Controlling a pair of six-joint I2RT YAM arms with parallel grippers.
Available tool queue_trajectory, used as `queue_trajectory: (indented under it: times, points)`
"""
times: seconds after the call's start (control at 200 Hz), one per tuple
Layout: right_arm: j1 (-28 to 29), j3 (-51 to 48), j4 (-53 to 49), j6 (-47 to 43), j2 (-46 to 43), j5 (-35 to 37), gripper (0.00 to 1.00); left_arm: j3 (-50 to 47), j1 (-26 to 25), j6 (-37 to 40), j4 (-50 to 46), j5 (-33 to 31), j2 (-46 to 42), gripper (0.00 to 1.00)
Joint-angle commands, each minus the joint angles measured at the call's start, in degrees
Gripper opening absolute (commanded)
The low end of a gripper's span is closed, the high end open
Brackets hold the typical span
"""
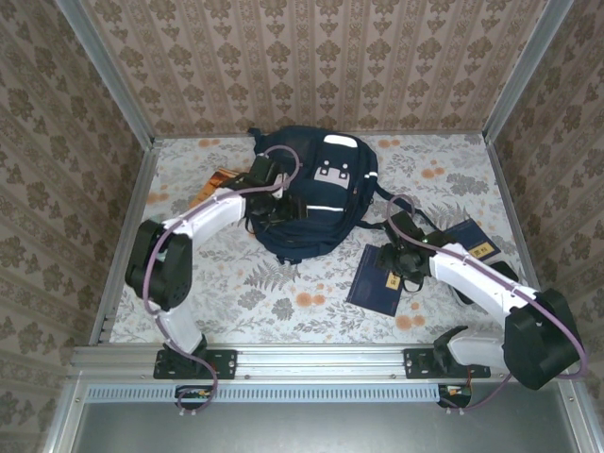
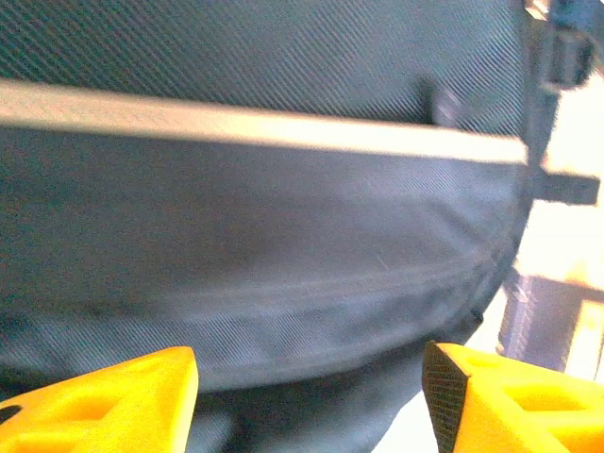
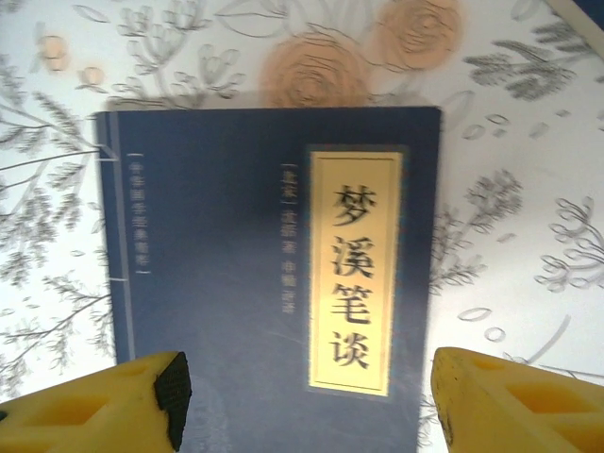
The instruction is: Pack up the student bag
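The student bag (image 1: pixel 321 189), a big navy backpack with white stripes, lies at the middle back of the table. My left gripper (image 1: pixel 281 211) is at its left side. In the left wrist view the bag's fabric (image 2: pixel 283 245) and a white stripe (image 2: pixel 264 127) are close ahead, and the left gripper (image 2: pixel 311 401) is open with its yellow fingers (image 2: pixel 113 401) wide apart and nothing pinched. My right gripper (image 1: pixel 396 260) hovers open over a flat navy book (image 1: pixel 377 283). In the right wrist view the book (image 3: pixel 226 283) with its gold label lies between the spread jaws of the right gripper (image 3: pixel 307 406).
A second navy book (image 1: pixel 475 238) lies to the right, partly under my right arm. An orange item (image 1: pixel 219 178) sits left of the bag. Patterned walls and metal rails close in the floral tabletop (image 1: pixel 283 302).
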Motion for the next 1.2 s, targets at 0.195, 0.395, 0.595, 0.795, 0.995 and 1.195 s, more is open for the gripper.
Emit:
queue_trajectory:
  times: [0.195, 0.395, 0.595, 0.795, 0.995, 1.195]
  points:
    - [-1.48, -4.24, 0.43, 3.59, 1.68, -3.37, 0.70, -5.50, -11.76, -2.72, 2.76, 2.95, -3.55, 0.68]
    - [-1.66, -5.44, 1.06, 2.61, 1.41, -4.40, 0.69, -5.04, -15.56, -5.63, 5.25, 2.28, -0.23, 0.68]
    - [-1.65, -7.57, 3.72, 3.01, -0.35, -6.02, 0.68, -5.44, -17.15, -5.82, 3.99, -0.98, -0.43, 0.68]
    - [-1.65, -8.26, 5.75, 2.30, 0.29, -7.57, 0.66, -5.99, -17.70, -6.84, 3.47, -2.82, -1.59, 0.68]
    - [-1.62, -8.14, 3.87, 2.34, -0.58, -4.77, 0.63, -5.67, -18.76, -7.71, 4.61, -0.39, 0.30, 0.68]
    - [-1.70, -8.42, 1.73, 1.95, -1.45, -2.72, 0.62, -4.24, -21.29, -9.10, 7.54, 3.93, 4.36, 0.63]
